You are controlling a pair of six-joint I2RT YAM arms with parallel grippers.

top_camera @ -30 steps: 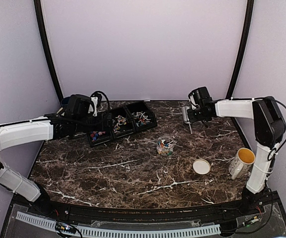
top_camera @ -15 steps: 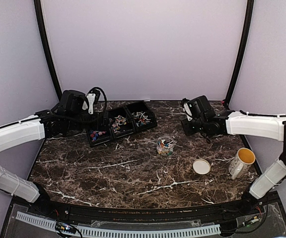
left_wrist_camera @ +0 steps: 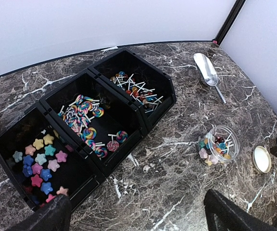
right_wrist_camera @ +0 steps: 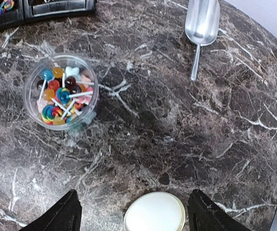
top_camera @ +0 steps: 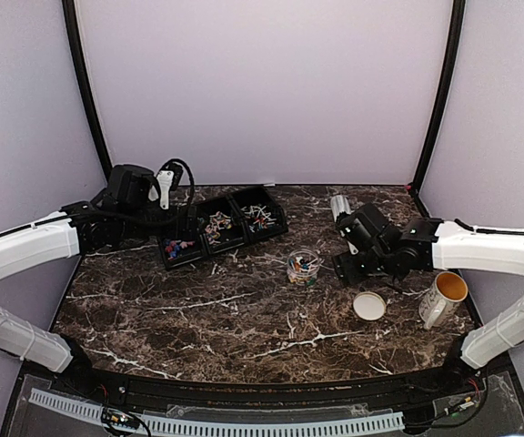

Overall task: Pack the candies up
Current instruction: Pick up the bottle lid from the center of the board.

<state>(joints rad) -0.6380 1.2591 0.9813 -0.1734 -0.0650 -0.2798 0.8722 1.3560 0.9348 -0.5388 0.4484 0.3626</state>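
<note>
The candies lie in three black bins: coloured stars (left_wrist_camera: 40, 161) in the left bin, swirl lollipops (left_wrist_camera: 85, 120) in the middle one, small lollipops (left_wrist_camera: 133, 89) in the right one. A clear glass jar (top_camera: 303, 267) mid-table holds mixed candies (right_wrist_camera: 61, 91). My left gripper (left_wrist_camera: 137, 197) is open and empty, held high at the left end of the bins (top_camera: 218, 226). My right gripper (right_wrist_camera: 133, 197) is open and empty, hovering between the jar and the round tan lid (right_wrist_camera: 154, 214), which lies flat to the right of the jar in the top view (top_camera: 368, 306).
A metal scoop (top_camera: 339, 208) lies on the marble at the back right, also in the right wrist view (right_wrist_camera: 202, 21). A white mug (top_camera: 444, 296) with a yellow inside stands at the right edge, beside the lid. Purple walls close in the table.
My right arm has swung from the back toward the front, leaving the scoop lying on the table, and now hangs over the lid. My left arm has pulled back slightly.
</note>
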